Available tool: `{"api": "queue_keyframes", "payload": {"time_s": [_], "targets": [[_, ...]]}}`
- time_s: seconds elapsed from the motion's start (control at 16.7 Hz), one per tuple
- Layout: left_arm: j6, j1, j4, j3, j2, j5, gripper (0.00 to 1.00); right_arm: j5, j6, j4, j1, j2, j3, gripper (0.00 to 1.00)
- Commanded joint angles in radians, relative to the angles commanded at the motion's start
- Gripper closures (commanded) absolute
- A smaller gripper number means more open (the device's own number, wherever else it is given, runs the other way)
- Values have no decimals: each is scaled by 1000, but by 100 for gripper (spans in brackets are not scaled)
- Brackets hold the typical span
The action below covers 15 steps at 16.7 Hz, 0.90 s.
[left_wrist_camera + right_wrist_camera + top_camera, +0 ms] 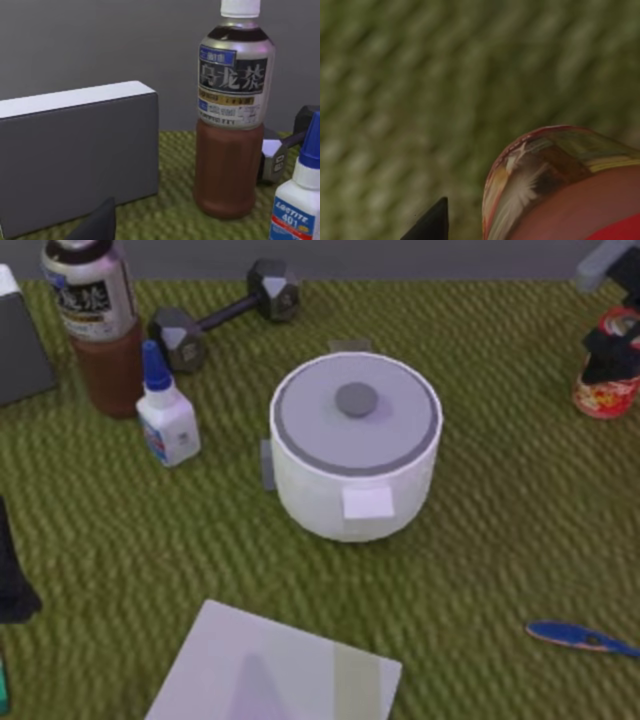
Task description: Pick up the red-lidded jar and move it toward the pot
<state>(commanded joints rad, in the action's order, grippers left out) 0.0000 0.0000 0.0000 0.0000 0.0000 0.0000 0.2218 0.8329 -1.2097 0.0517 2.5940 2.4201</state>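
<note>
The red-lidded jar (pixel 606 380) stands at the far right edge of the green mat, its red-yellow label showing. My right gripper (pixel 612 338) is over its top, open, dark fingers on either side of the lid. In the right wrist view the jar (pixel 555 185) fills the corner, and one fingertip (pixel 433 222) sits a small gap away from its wall. The pot (pixel 355 445), white with a grey lid and knob, stands mid-table, well left of the jar. My left gripper (pixel 12 585) is parked at the left edge, open and holding nothing.
A tall brown bottle (pixel 95 320), a white glue bottle (pixel 166 415), a grey box (pixel 20 345) and a dumbbell (pixel 225 312) stand at the back left. A pale flat board (pixel 280 670) lies at the front. A blue tool (pixel 580 638) lies at the front right.
</note>
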Motion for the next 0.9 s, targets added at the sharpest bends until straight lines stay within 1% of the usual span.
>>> {"api": "queue_keyframes", "payload": {"time_s": [0.6, 0.66, 0.9], "targets": [[0, 0, 0, 0, 0, 0, 0, 0, 0, 0, 0, 0, 0, 98], [0, 0, 0, 0, 0, 0, 0, 0, 0, 0, 0, 0, 0, 100], [0, 0, 0, 0, 0, 0, 0, 0, 0, 0, 0, 0, 0, 100]]}}
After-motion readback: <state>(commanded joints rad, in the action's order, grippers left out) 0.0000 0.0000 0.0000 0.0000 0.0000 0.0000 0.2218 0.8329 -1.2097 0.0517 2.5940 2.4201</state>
